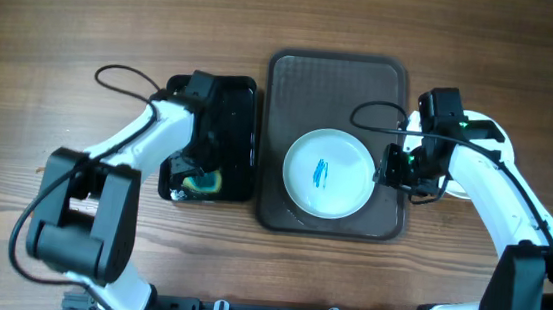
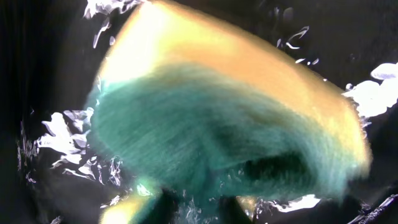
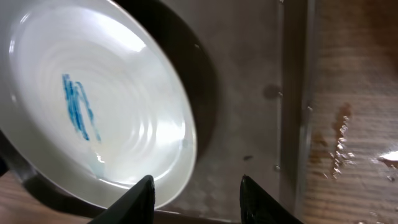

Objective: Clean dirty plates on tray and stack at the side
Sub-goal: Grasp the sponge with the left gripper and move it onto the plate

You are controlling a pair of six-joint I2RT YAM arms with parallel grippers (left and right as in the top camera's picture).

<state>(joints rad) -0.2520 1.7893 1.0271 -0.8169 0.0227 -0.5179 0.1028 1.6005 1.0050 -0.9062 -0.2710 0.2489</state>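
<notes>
Sponge (image 2: pixel 224 124), green over yellow, fills the left wrist view, too close to show any fingers. Right wrist: right claw (image 3: pixel 202 196) stands open, plate (image 3: pixel 106 106) rim by its left finger, blue smear (image 3: pixel 78 106) unwiped. Overhead: left claw (image 1: pixel 191 175) at the sponge, grip impossible to tell; plate on the tray (image 1: pixel 338 80), wiping and stacking yet to do.

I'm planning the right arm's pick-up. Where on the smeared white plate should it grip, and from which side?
Grip the plate by its raised rim at the right edge, coming in from the right. The rim flares up off the tray, seemingly leaving a gap beneath for one finger. The open right gripper sits beside that edge. The flat centre offers nothing to pinch.
</notes>
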